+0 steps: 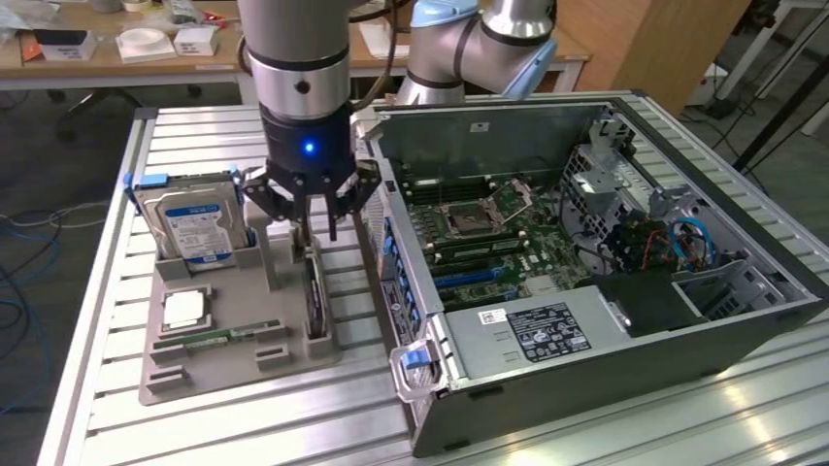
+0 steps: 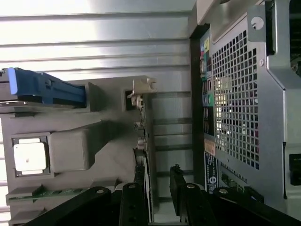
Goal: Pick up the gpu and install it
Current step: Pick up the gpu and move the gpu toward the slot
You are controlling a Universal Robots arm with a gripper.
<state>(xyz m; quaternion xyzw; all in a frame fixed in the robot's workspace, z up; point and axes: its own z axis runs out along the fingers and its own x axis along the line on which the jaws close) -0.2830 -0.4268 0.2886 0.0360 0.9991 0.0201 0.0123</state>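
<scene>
The jaws stand spread, one on each side of the gpu [image 2: 149,141], seemingly without touching it. The card stands on edge in a slot of the grey tray [image 1: 220,374] on the slatted surface [image 1: 91,320], just beside the open computer case [image 1: 622,388].

gpu [image 1: 315,296] in tray [image 1: 220,379], claw [image 1: 315,229] above — case [image 1: 609,383] beside

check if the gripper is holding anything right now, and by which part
Nothing is held. The gripper is open, its fingers apart, one to each side of the upper edge of the gpu, which stands on edge in the grey tray.
</scene>
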